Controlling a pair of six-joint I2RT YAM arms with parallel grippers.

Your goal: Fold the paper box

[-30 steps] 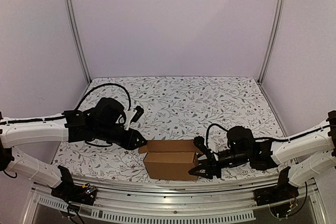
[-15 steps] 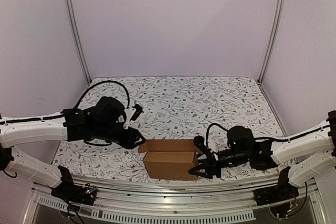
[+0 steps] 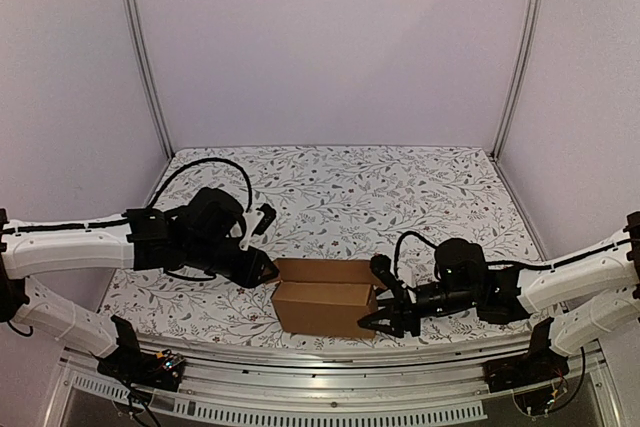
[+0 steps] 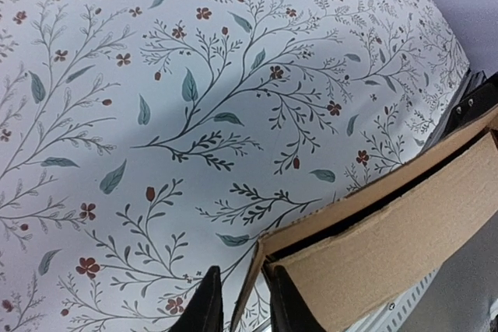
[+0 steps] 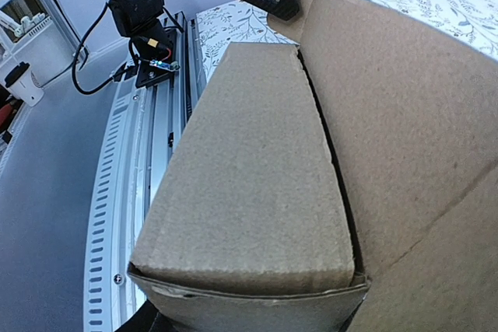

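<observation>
The paper box, at six o'clock on the tablecloth, is plain brown and unprinted. The tablecloth is white with grey-green leaves, dark twigs and small rust-red flowers. The left arm and right arm are white with black wrists. The walls are pale lilac.

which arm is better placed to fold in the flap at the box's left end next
Left, most likely. Its fingers straddle the thin flap edge at the left end of the paper box, while the right fingers sit at the opposite end, seemingly steadying it.
</observation>
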